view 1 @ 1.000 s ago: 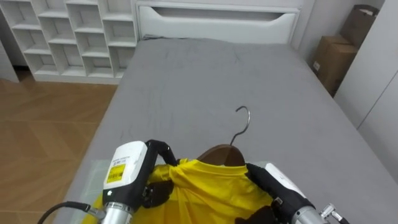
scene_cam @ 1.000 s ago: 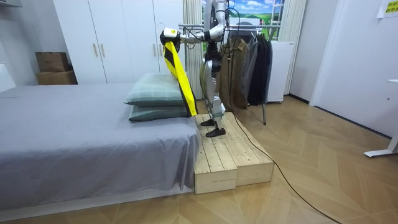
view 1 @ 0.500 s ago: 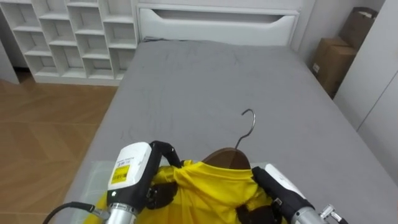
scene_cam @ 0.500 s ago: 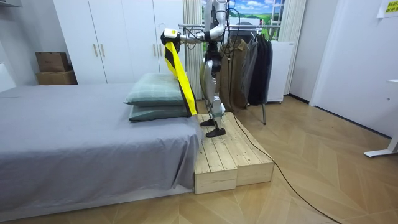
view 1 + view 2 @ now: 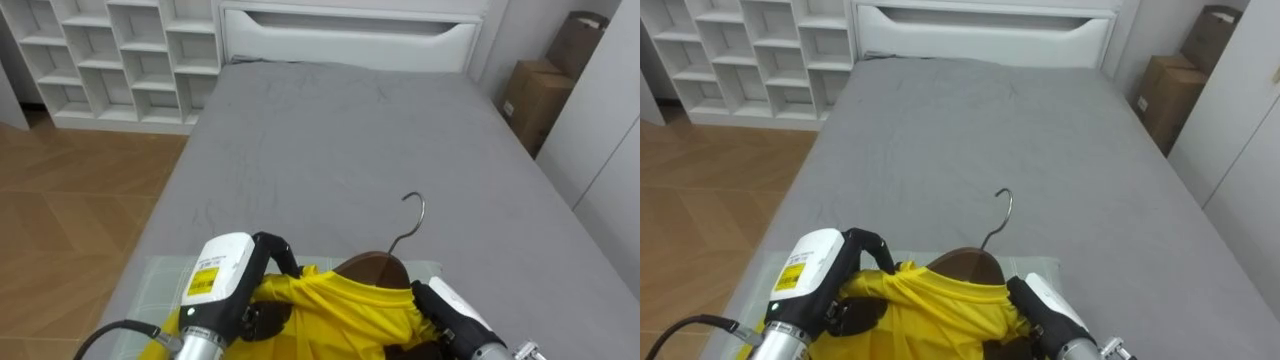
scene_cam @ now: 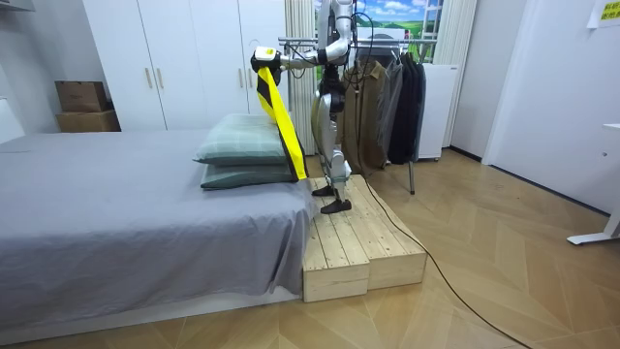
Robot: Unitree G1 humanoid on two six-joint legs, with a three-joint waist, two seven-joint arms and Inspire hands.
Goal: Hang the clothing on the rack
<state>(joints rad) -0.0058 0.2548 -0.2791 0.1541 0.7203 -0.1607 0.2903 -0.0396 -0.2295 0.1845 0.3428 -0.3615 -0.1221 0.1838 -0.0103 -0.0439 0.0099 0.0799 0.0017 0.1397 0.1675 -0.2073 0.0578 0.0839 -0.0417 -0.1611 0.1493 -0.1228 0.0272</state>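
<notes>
Left eye view, left robot hand (image 5: 230, 282) and right robot hand (image 5: 450, 312) clutching yellow shirt (image 5: 345, 315), hanger (image 5: 368, 270) over open bed (image 5: 350, 130)

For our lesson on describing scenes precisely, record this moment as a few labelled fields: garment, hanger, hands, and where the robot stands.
Garment: yellow garment, draped on the hanger
Hanger: brown, metal hook pointing up, above the grey bed
Hands: left hand and right hand, each curled on the garment
Stance: on wooden platform, between bed and hung dark clothes

Left hand (image 5: 235, 285) white-cased (yellow sticker on back), black fingers (image 5: 278, 247); silver legs.
</notes>
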